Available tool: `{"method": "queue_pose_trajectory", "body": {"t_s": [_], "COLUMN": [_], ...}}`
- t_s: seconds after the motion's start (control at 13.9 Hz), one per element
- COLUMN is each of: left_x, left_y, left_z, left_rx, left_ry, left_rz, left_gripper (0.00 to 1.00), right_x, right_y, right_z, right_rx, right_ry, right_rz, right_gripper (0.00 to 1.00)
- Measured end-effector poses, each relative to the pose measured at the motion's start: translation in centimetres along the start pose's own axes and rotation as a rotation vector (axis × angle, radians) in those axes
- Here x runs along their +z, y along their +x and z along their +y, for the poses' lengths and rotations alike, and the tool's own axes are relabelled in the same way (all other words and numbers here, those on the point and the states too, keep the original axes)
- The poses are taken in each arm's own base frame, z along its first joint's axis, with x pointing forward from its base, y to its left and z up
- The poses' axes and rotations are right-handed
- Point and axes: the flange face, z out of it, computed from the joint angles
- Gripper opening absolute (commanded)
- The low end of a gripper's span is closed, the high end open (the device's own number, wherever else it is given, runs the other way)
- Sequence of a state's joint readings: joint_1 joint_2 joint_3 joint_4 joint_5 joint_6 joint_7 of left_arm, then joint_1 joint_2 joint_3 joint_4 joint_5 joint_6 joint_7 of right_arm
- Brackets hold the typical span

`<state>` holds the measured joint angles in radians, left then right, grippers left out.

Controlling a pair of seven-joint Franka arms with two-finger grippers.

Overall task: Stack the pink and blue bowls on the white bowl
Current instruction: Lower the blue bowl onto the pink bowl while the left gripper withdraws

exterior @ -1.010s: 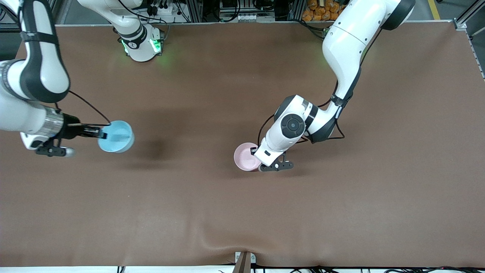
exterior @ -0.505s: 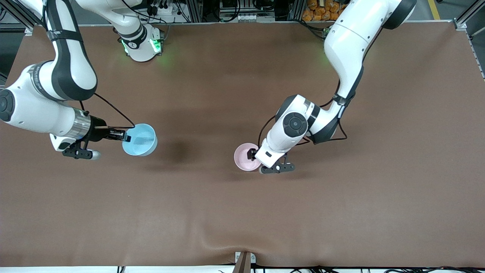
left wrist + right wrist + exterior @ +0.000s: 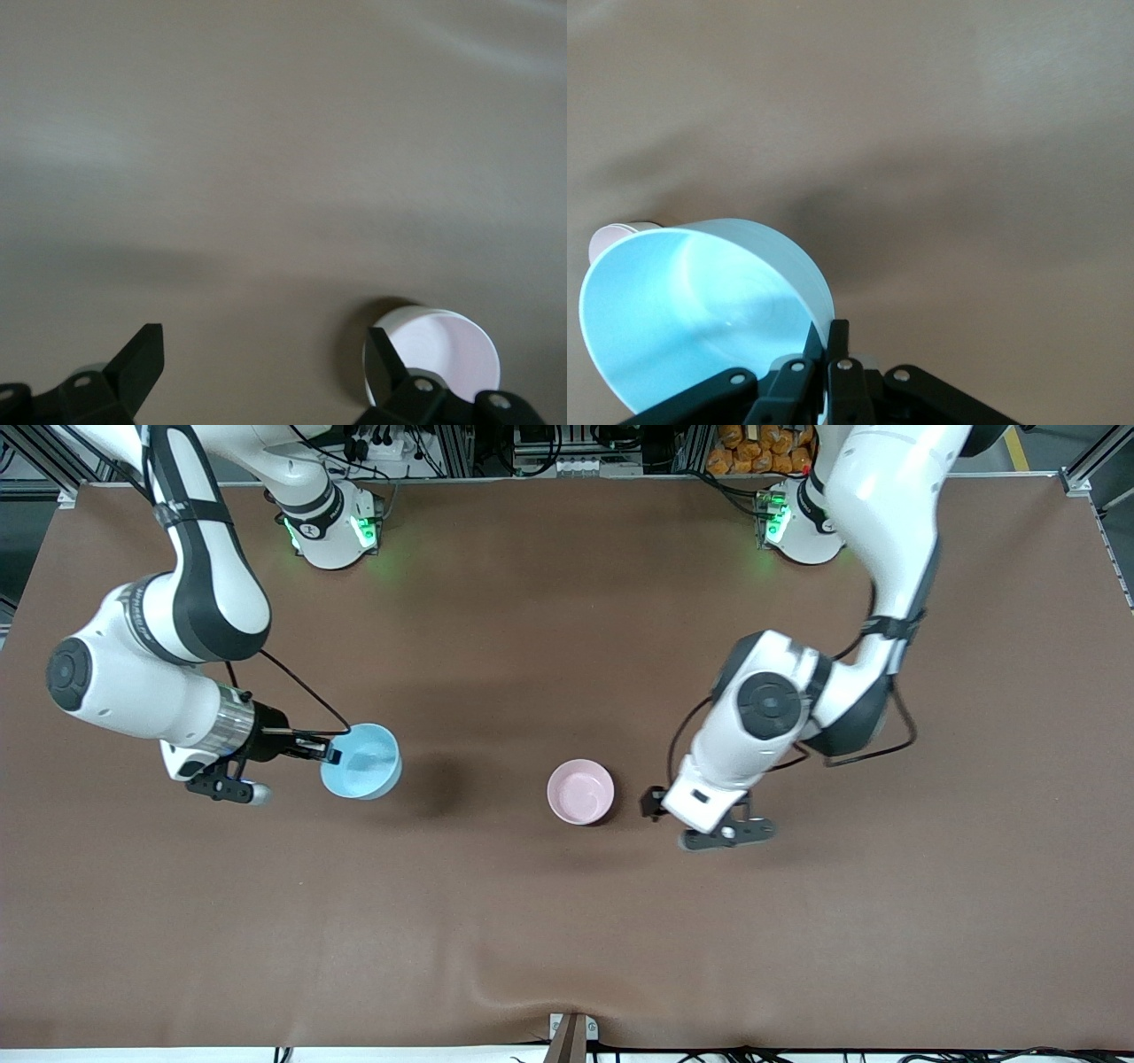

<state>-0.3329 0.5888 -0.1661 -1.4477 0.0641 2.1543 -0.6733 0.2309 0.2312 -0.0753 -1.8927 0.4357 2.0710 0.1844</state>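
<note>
The pale pink bowl (image 3: 580, 792) sits upright on the brown table near the middle. It also shows in the left wrist view (image 3: 440, 350), where its outer wall looks white, and small in the right wrist view (image 3: 613, 235). The white bowl does not show as a separate thing. My left gripper (image 3: 657, 804) is open and empty, just beside the pink bowl toward the left arm's end; its fingertips (image 3: 143, 352) stand wide apart. My right gripper (image 3: 330, 753) is shut on the rim of the light blue bowl (image 3: 361, 762), holding it above the table; the bowl fills the lower left of the right wrist view (image 3: 700, 310).
The brown mat (image 3: 567, 939) covers the whole table, with a slight ridge near its front edge. Both arm bases (image 3: 332, 531) stand along the back edge. Cables and racks lie past that edge.
My left gripper let go of the pink bowl and drew away toward the left arm's end. My right gripper carried the blue bowl closer to the pink bowl.
</note>
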Motion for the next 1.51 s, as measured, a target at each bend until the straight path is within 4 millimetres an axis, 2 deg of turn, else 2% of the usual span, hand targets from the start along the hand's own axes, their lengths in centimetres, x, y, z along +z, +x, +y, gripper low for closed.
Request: {"method": "queue_pose_trajectory", "body": {"t_s": [0.22,0.43,0.65,0.87,1.01,1.15,1.37,1.51], "left_x": [-2.3,-4.1,-6.9,-11.4,-15.5,-20.1,-26.2,-29.5], "left_y": [1.7,3.3,6.0,7.0,6.1,4.4,1.3,-0.6], "left_z": [-3.0,-5.5,-10.7,-15.6,-17.6,-18.1,-19.8,-21.4], "left_rx": [-0.046,-0.009,0.076,0.129,0.154,0.173,0.211,0.217], "left_ry": [0.019,0.047,0.055,0.085,0.105,0.092,0.114,0.13], "left_rz": [-0.002,0.034,0.054,0.042,0.003,-0.004,-0.034,-0.059], "left_gripper": [1.0,1.0,1.0,1.0,1.0,1.0,1.0,1.0], "right_x": [2.2,4.4,6.3,9.4,11.7,14.2,17.6,19.8], "right_y": [0.0,-1.0,-2.3,-4.7,-5.9,-7.1,-9.2,-9.4], "right_z": [-1.6,-4.9,-9.3,-14.0,-15.9,-17.7,-22.1,-24.7], "right_rx": [0.068,0.139,0.234,0.293,0.304,0.324,0.384,0.42], "right_ry": [0.043,0.042,0.033,0.02,0.011,0.009,0.03,0.038], "right_rz": [-0.007,-0.02,-0.038,-0.037,-0.032,-0.019,0.017,0.022], "right_gripper": [0.0,0.0,0.0,0.0,0.0,0.0,0.0,0.0]}}
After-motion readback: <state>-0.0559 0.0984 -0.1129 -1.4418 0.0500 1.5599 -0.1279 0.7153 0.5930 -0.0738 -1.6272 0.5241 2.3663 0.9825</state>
